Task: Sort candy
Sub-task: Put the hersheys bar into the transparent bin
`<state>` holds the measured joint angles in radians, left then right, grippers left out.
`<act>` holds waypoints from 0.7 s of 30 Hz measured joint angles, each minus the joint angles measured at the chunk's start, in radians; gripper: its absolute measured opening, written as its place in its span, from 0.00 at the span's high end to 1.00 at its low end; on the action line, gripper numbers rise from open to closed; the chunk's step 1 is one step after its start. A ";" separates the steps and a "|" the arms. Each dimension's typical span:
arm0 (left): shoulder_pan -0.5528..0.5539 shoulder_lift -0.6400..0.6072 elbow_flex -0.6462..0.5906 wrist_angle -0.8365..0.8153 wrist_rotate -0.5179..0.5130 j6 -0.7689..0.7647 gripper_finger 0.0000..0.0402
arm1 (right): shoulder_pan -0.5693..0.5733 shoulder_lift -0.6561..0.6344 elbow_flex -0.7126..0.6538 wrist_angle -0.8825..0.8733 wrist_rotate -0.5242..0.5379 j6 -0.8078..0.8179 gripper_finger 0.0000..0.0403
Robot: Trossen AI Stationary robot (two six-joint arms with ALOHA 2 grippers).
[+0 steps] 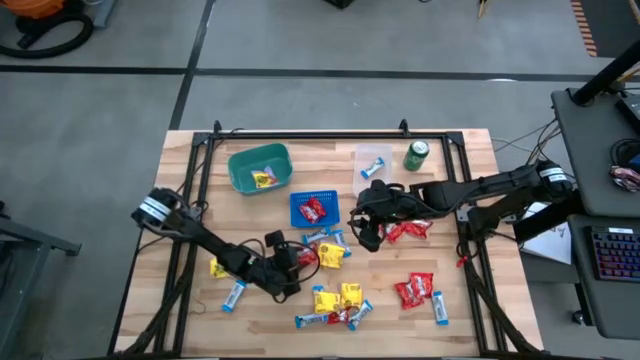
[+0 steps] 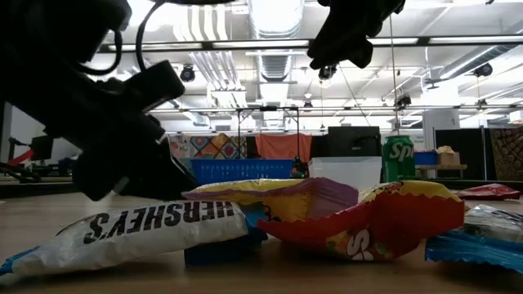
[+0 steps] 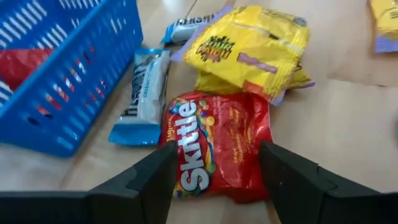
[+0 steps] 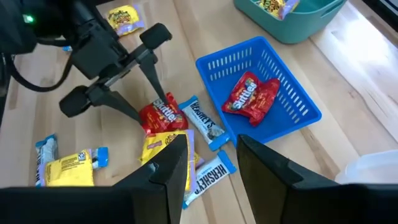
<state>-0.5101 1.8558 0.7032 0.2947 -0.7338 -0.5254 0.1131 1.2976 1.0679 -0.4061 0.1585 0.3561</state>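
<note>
Left gripper [image 3: 214,171] at red Skittles bag [image 3: 214,146].
Jaws open, straddling bag beside blue basket [image 3: 68,74]. Right gripper [image 4: 211,165] hovers, fingers apart, empty.

High view: overhead, straight down on the whole desk [image 1: 420,320]. Low view: desk level, close to wrappers, facing the room. Both wrist views look down closely, sharing the blue basket [image 3: 56,93] with overhead.
</note>
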 joint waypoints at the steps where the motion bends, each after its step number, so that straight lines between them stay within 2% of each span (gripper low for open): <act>1: 0.001 0.005 -0.001 0.000 0.001 -0.016 0.49 | 0.000 0.000 0.000 0.000 0.000 0.000 0.67; 7: 0.001 0.008 -0.003 -0.036 0.016 -0.066 0.61 | 0.000 0.000 -0.004 0.001 0.001 -0.002 0.67; 16: -0.013 -0.044 0.009 -0.146 0.055 -0.062 0.95 | 0.000 0.000 -0.089 0.141 0.001 -0.025 0.67; 21: -0.034 -0.135 0.007 -0.229 0.088 -0.065 0.97 | 0.000 0.000 -0.141 0.239 0.000 -0.061 0.67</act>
<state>-0.5446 1.7206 0.7101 0.0656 -0.6458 -0.5905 0.1131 1.2980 0.9273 -0.1668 0.1585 0.2953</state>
